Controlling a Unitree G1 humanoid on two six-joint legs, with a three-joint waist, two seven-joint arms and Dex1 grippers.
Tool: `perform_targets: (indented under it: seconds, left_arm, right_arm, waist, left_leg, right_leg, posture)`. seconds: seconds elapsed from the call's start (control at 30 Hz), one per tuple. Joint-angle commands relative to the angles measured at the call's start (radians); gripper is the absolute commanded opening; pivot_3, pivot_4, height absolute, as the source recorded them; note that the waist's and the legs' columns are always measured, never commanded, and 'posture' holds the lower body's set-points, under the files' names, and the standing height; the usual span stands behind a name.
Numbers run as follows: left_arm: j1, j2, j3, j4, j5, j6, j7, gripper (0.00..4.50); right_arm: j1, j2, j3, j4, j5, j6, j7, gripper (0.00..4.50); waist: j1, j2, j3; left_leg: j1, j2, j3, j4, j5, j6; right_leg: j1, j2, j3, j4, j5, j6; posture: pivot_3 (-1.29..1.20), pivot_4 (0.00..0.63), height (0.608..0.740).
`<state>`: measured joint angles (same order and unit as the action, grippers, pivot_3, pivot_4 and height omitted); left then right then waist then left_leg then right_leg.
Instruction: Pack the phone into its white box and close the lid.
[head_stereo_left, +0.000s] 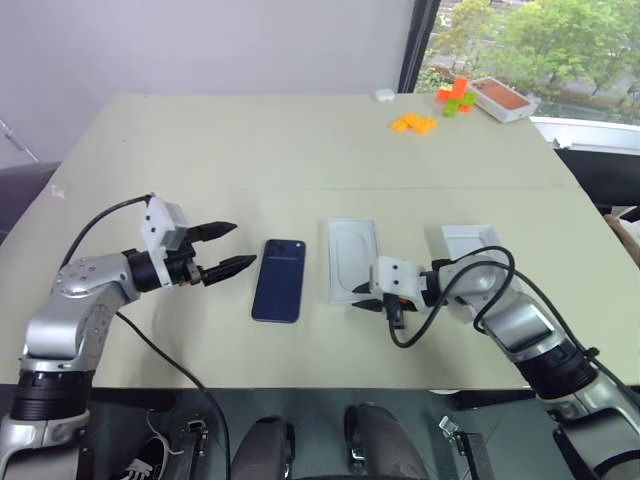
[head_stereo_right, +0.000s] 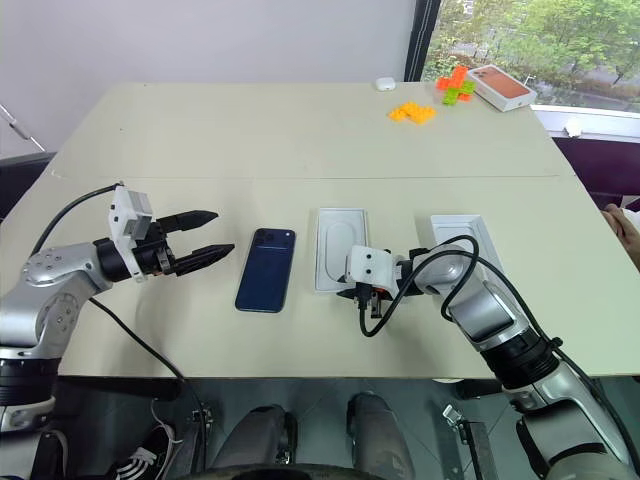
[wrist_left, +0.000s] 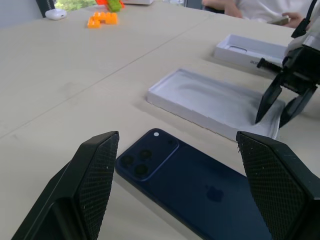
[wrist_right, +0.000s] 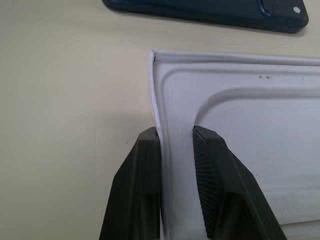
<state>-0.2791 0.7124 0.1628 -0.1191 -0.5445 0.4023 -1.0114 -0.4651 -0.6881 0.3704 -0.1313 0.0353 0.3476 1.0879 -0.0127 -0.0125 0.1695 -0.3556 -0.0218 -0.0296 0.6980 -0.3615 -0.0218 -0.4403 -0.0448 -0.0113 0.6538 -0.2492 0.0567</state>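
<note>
Right pincer (wrist_right: 176, 145) nipping the white insert's (wrist_right: 240, 130) rim, phone (wrist_right: 210, 12) partly cut off beyond, left pincer (head_stereo_left: 228, 248) wide, empty.

This looks like an office or meeting room used as a robot test space. A large, plain beige worktop (head_stereo_left: 300, 150) fills the room's middle, set against a bare pale wall (head_stereo_left: 200, 40). At the far right a dark-framed window (head_stereo_left: 530, 40) gives onto green trees (daylight outside). Loose test props sit at the far edge: orange and green toy blocks (head_stereo_left: 440, 105) and a white box with an orange-red top (head_stereo_left: 503, 98). A seated person (wrist_left: 260, 10) shows across the worktop in the left wrist view.
</note>
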Motion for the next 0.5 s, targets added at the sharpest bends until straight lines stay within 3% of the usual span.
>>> perform_targets:
  seconds: [0.03, 0.27, 0.5]
  left_arm:
    - [-0.013, -0.001, 0.019, -0.006, 0.003, -0.025, 0.006, 3.98]
    - [-0.015, -0.004, 0.017, -0.004, 0.006, -0.029, 0.009, 3.98]
    - [-0.003, 0.000, 0.020, -0.009, 0.009, -0.034, 0.007, 3.98]
  right_arm:
    - [-0.002, 0.000, -0.011, 0.005, 0.006, 0.003, 0.011, 0.78]
    - [-0.001, -0.018, -0.027, 0.018, 0.002, -0.006, 0.015, 0.78]
    - [0.052, -0.128, -0.113, -0.016, 0.048, 0.005, 0.066, 0.78]
  waist:
    - [0.001, 0.000, 0.000]
    - [0.001, 0.000, 0.000]
    - [0.012, 0.000, 0.000]
  left_leg:
    - [0.000, 0.000, 0.000, 0.000, 0.000, 0.000]
    - [0.000, 0.000, 0.000, 0.000, 0.000, 0.000]
    - [-0.001, 0.000, 0.000, 0.000, 0.000, 0.000]
  right_leg:
    - [0.000, 0.000, 0.000, 0.000, 0.000, 0.000]
    - [0.000, 0.000, 0.000, 0.000, 0.000, 0.000]
    - [0.000, 0.000, 0.000, -0.001, 0.000, 0.000]
  posture:
    - [0.00, 0.150, 0.740]
    - [0.00, 0.150, 0.740]
    - [0.00, 0.150, 0.740]
